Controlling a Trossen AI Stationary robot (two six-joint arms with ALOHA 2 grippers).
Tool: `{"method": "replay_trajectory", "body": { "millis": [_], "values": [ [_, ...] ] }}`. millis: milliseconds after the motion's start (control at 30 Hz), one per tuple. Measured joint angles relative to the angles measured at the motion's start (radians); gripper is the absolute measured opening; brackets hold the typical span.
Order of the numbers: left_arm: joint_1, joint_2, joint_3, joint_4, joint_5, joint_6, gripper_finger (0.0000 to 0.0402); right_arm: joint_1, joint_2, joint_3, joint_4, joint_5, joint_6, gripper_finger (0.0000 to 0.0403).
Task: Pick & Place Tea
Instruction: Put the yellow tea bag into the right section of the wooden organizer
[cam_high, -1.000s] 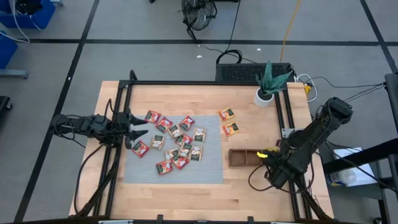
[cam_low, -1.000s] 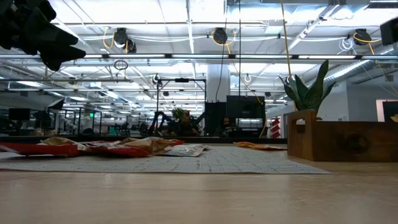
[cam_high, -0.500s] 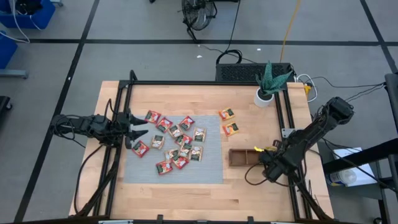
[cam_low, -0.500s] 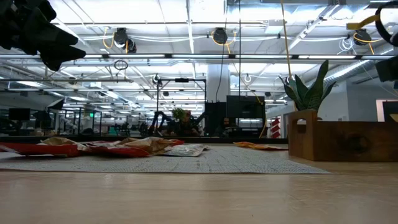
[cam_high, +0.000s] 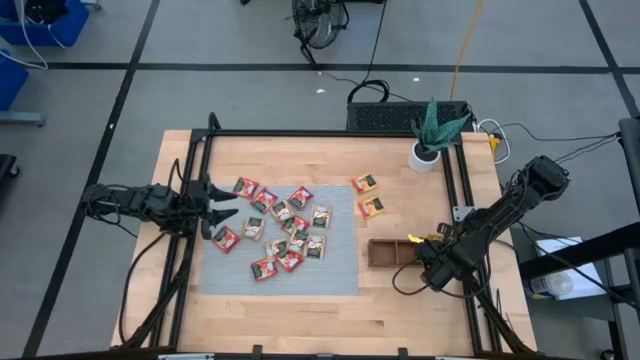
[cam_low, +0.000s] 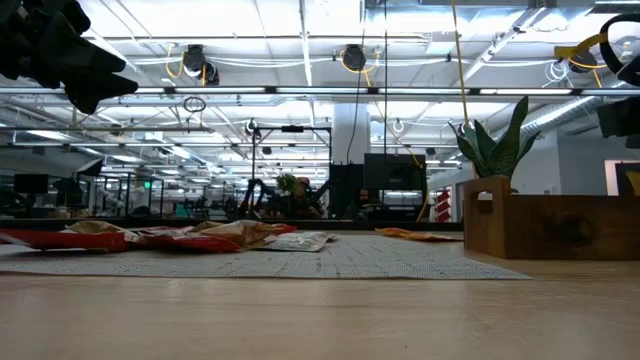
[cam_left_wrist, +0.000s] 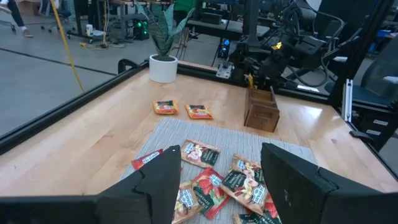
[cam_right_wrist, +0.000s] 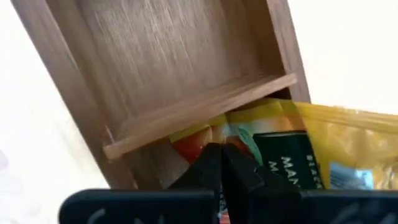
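We are at the placing step: our right pincer (cam_right_wrist: 222, 163) is clamped on a yellow tea sachet (cam_right_wrist: 292, 155) over the wooden tray (cam_high: 392, 252) at the bench's four o'clock, so next we judge release there, while our left pincer (cam_high: 222, 212) hangs apart at nine o'clock.

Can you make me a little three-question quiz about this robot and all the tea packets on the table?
1. True or false: the left gripper is open above the edge of the grey mat.
2. What is the right gripper shut on? A) the potted plant B) a yellow tea sachet C) nothing
3. Fill in: the two orange sachets lying off the mat rest on the bare ______ table.

Key:
1. True.
2. B, held right at the wooden tray.
3. Wooden.
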Motion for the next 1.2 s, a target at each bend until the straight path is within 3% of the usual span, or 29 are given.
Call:
{"method": "replay_trajectory", "body": {
  "millis": [867, 1200],
  "values": [
    [0.000, 0.000, 0.000, 0.000, 0.000, 0.000, 0.0223, 0.000, 0.000, 0.003, -0.063, 0.131, 0.026, 0.0000],
    [0.000, 0.000, 0.000, 0.000, 0.000, 0.000, 0.0223, 0.000, 0.000, 0.128, -0.200, 0.190, 0.023, 0.0000]
  ]
}}
